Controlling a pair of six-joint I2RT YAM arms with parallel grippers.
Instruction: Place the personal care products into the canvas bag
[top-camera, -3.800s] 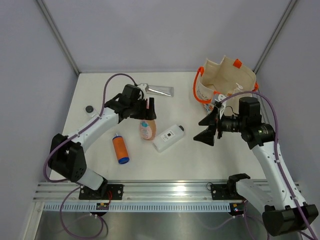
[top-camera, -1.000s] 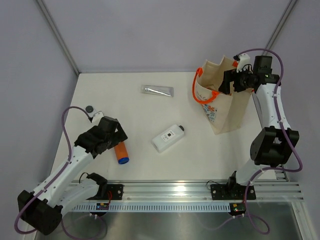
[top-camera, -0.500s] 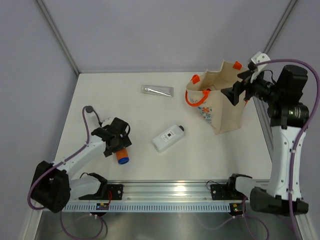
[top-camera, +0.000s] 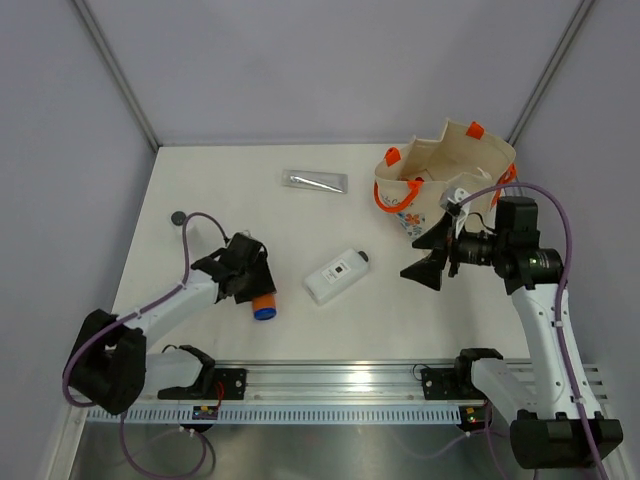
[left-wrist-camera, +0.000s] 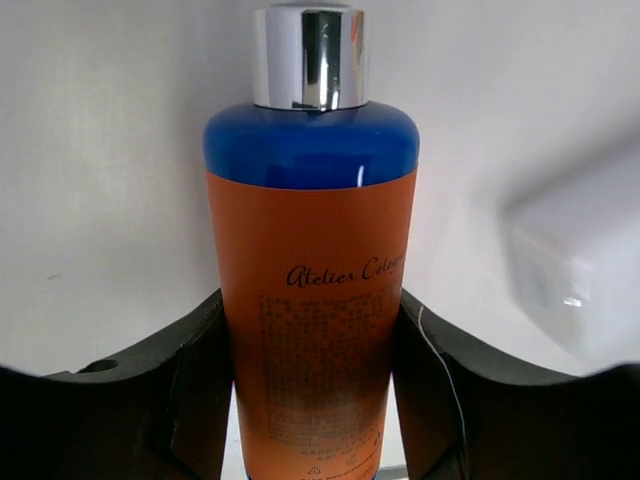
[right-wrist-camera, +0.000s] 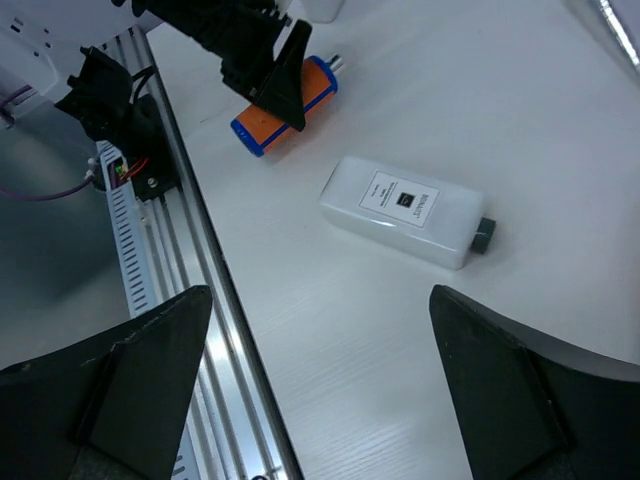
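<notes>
My left gripper (top-camera: 256, 287) is shut on the orange cylinder with blue cap (top-camera: 263, 305), low over the table at front left. In the left wrist view the cylinder (left-wrist-camera: 310, 290) fills the gap between my fingers (left-wrist-camera: 195, 385). The white flat bottle with black cap (top-camera: 337, 276) lies just to its right. The silver tube (top-camera: 315, 180) lies at the back. The canvas bag (top-camera: 447, 172) stands open at back right. My right gripper (top-camera: 424, 262) is open and empty, in front of the bag, right of the white bottle (right-wrist-camera: 405, 210). The green, peach-pink and cream bottles are out of view.
A small bottle with a black cap lies near the left edge. The aluminium rail (top-camera: 330, 378) runs along the front edge and shows in the right wrist view (right-wrist-camera: 170, 260). Grey walls enclose the table on three sides.
My left gripper has closed on the orange cylinder and shifted it slightly right. My right arm has come down from the bag to the table's right middle, open. The bag has settled lower.
</notes>
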